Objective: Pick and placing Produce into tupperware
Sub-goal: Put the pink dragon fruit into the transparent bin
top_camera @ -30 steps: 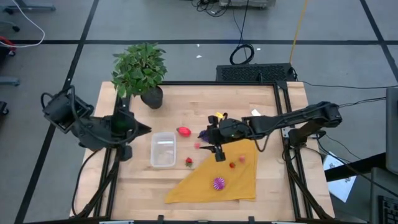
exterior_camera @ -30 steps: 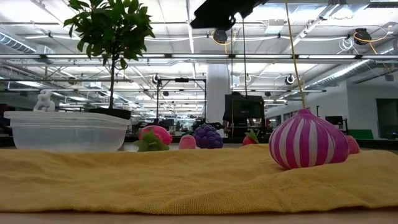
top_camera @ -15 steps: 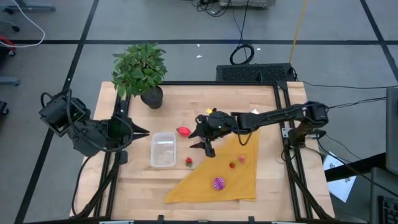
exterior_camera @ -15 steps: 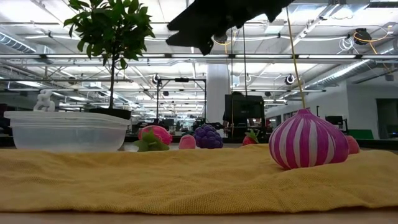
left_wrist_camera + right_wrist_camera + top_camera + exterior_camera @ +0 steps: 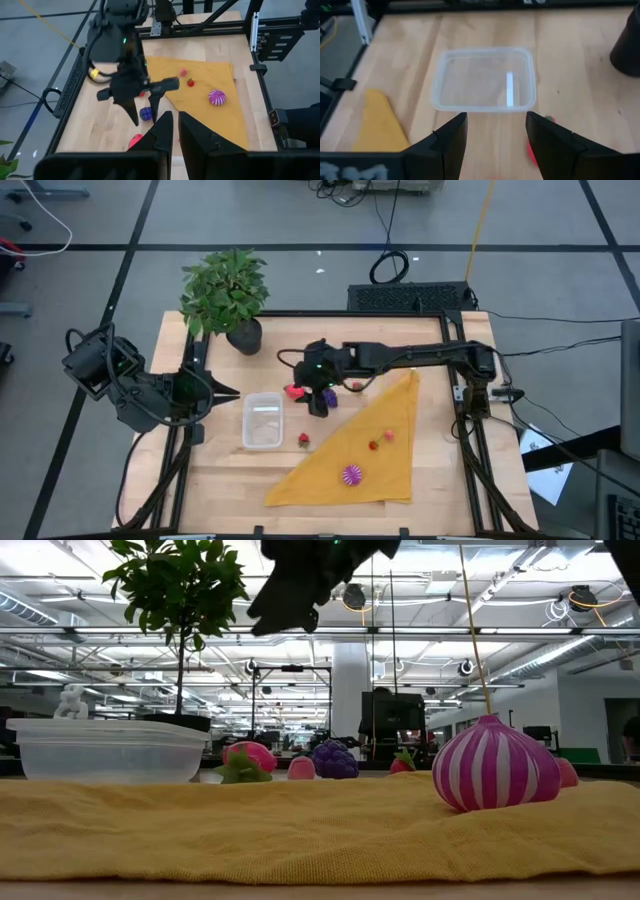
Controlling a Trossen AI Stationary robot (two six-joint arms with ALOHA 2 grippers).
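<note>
We are hovering our empty, half-open right gripper above the red fruit, container just beyond.

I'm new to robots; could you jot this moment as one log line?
right gripper: open, empty, above table beside clear box | left gripper: shut, waiting at table's left edge | box: empty

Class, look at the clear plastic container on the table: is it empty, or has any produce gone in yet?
Empty. The right wrist view shows only bare clear plastic inside the tupperware.
</note>
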